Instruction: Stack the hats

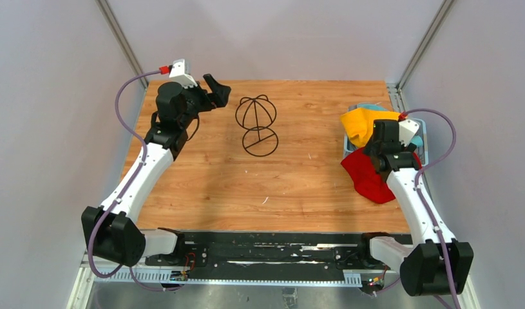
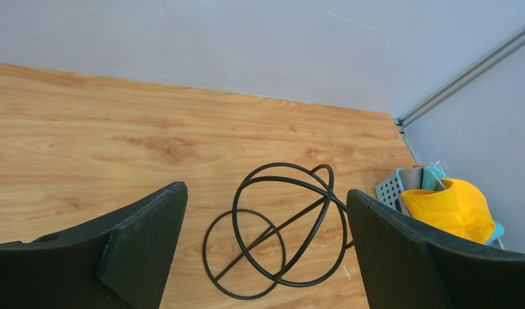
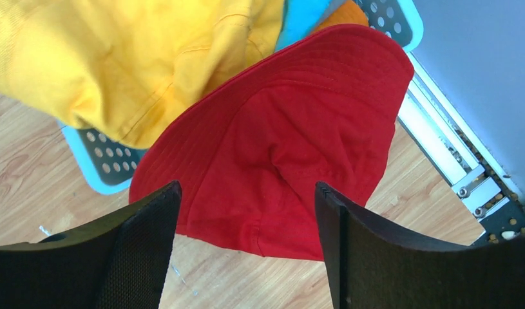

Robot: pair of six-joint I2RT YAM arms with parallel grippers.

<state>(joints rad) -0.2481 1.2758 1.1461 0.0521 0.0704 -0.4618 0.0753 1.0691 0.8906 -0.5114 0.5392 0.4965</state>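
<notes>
The red hat [image 3: 279, 141] is soft, light fabric and looks limp enough to fold wherever it is pinched. Its stitched brim seems the firmest place to take hold; otherwise the crown could be bunched between the pads. It spills over the edge of the light blue basket [image 3: 98, 164] onto the table [image 1: 201, 180] at the right side, with the yellow hat [image 3: 118, 58] heaped just beside it. The right gripper [image 3: 247, 193] hovers above the red crown, fingers spread wide and empty, with no contact visible. The left gripper [image 2: 266, 193], even wider and empty, is well apart, facing the black wire stand [image 1: 255, 114].
</notes>
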